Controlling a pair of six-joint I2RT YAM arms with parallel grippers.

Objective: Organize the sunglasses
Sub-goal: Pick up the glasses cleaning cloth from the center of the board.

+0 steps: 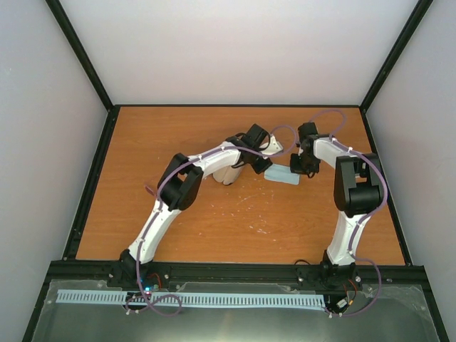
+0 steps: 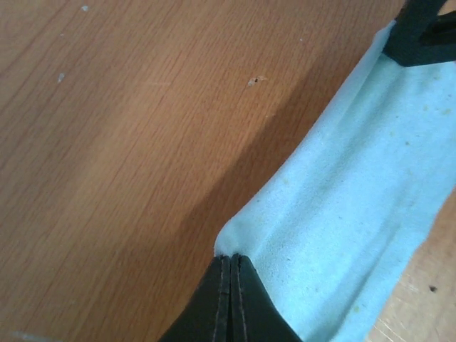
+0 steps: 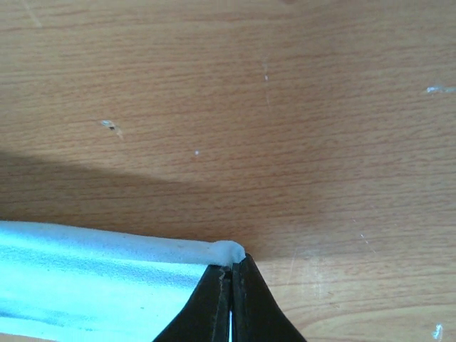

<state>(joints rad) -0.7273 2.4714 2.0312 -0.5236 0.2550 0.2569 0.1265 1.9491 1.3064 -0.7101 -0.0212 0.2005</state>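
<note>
The sunglasses do not show in any view. A pale blue cloth (image 1: 283, 175) lies mid-table between the two grippers. My left gripper (image 1: 266, 166) is shut on one corner of the cloth (image 2: 356, 192), its closed fingertips (image 2: 231, 258) pinching the edge. My right gripper (image 1: 303, 169) is shut on the opposite corner, pinching a rolled edge of the cloth (image 3: 92, 278) at its fingertips (image 3: 231, 267). In the left wrist view the right gripper's black finger (image 2: 420, 32) shows at the cloth's far corner. The cloth hangs slightly above the wood.
A tan rounded case (image 1: 228, 174) lies partly hidden under the left arm, just left of the cloth. The wooden table (image 1: 214, 221) has black rails along its edges and pale walls behind.
</note>
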